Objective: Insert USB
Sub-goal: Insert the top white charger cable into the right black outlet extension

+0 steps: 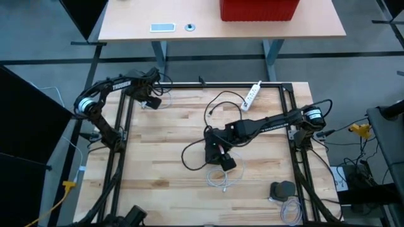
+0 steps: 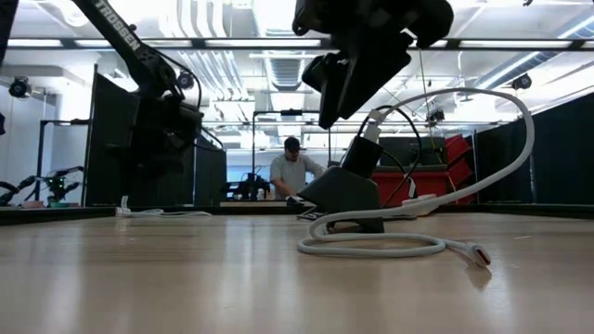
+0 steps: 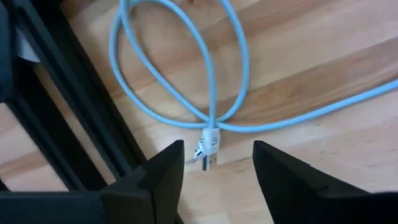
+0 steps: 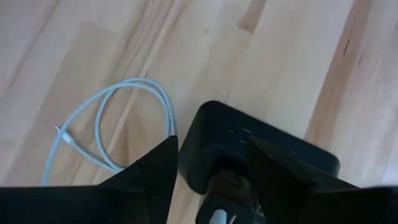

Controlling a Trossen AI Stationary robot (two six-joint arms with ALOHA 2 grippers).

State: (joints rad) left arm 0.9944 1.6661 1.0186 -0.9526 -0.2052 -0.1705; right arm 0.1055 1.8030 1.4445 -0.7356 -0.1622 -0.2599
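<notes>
The white USB plug [image 3: 209, 151] at the end of a pale blue cable [image 3: 214, 68] lies flat on the light wooden table [image 1: 158, 157], near the black frame rail at the far left corner. It sits just ahead of the left gripper [image 3: 217, 163], between the spread fingers and untouched, its long axis running roughly along the gripper's reach. The left arm is plainly the nearer one to this plug. At mid-table the right gripper [image 4: 208, 158] hovers over a black charger block [image 4: 261, 149], fingers apart and, as far as I can judge, holding nothing; a looped white cable [image 1: 221, 178] lies beside it. A white power strip [image 1: 252, 94] rests at the far edge. The left arm reads "TROSSEN"
</notes>
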